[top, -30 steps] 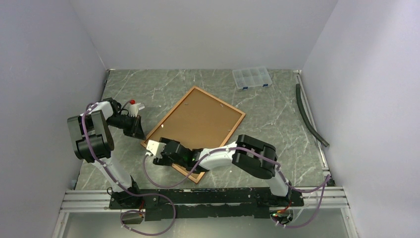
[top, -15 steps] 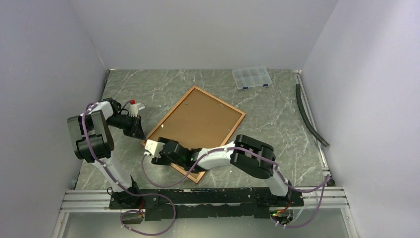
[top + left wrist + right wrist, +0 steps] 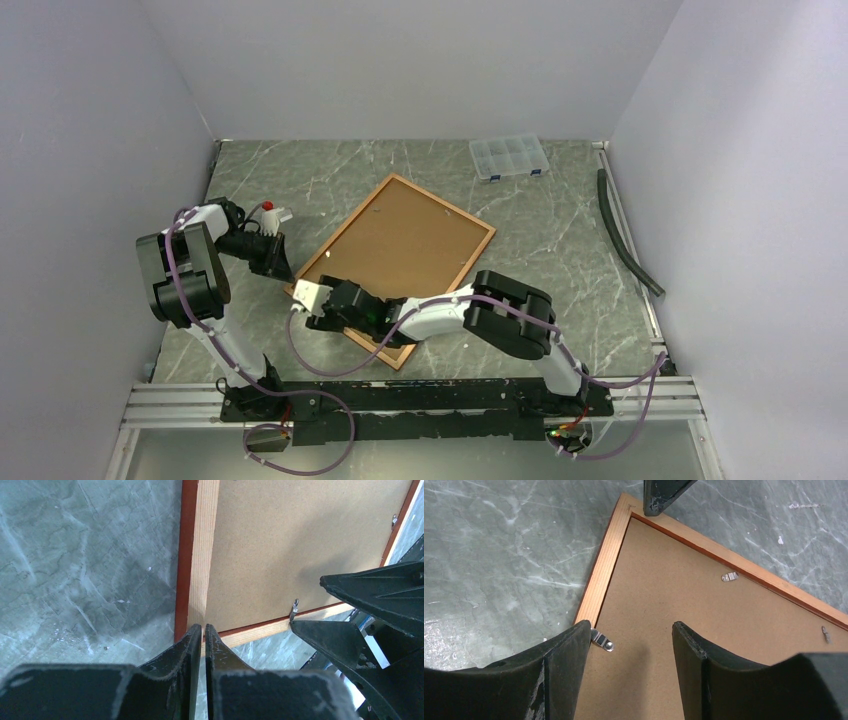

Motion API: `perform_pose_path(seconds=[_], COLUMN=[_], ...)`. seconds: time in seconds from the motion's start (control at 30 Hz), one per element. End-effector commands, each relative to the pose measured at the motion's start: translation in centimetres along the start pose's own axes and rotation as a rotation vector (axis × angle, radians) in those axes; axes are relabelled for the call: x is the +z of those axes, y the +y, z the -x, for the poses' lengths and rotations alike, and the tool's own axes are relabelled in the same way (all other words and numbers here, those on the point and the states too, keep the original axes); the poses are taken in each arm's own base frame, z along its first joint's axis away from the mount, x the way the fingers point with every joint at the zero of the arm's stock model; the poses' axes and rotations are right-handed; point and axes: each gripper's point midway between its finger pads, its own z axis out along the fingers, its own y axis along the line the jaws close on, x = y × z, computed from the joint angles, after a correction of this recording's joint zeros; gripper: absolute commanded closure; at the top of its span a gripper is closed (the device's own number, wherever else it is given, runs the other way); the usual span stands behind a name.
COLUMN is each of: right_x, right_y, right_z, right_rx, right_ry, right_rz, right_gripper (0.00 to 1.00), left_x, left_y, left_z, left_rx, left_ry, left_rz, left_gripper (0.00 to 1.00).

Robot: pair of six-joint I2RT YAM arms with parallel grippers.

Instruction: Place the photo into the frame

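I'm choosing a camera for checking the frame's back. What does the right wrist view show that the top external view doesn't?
Only right wrist: small metal clips on the backing board, one beside a finger of the open right tool. Only top external: the clear compartment box and the black hose near the right wall. Both: the frame lying back-up on the marble table.

Frame (image 3: 400,240): mid-table (image 3: 560,240), back up, board (image 3: 684,600) in it.
My left pincer (image 3: 202,628): at its left corner.
My right pincer (image 3: 631,630): over the near-left edge, astride a clip (image 3: 602,640).
Box (image 3: 509,157): behind the frame, far side.
Hose (image 3: 625,235): along the right edge.
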Motion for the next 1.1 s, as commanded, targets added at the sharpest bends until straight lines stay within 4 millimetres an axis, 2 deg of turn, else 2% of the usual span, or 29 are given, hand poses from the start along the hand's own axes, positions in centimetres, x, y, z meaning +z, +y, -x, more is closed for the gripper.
perform_pose_path(seconds=[0.0,0.27,0.57,0.77,0.9,1.07], right_x=[0.8,1.2,1.5,-0.1,-1.3,-2.5], right_y=[-0.6,-1.2,-2.1,-3.4,-3.7,-3.1], right_z=[-0.6,-0.4,1.2,3.8,4.0,3.6], right_rx=[0.011,0.015,0.022,0.036,0.054,0.08], right_ry=[0.013,0.004,-0.033,-0.086,-0.093,-0.094], right_rz=[-0.014,-0.021,-0.042,-0.067,-0.07,-0.059], right_gripper=[0.36,0.36,0.36,0.35,0.35,0.34], left_x=[-0.3,-0.3,-0.2,-0.3,-0.3,-0.2], left_y=[0.1,0.0,0.0,0.0,0.0,0.1], left_z=[0.3,0.3,0.2,0.4,0.4,0.3], left_rx=[0.043,0.045,0.039,0.037,0.039,0.033], left_ry=[-0.006,-0.007,-0.005,-0.007,-0.007,-0.004], left_rz=[0.003,0.0,-0.003,-0.005,-0.001,-0.001], left_gripper=[0.86,0.86,0.86,0.86,0.87,0.87])
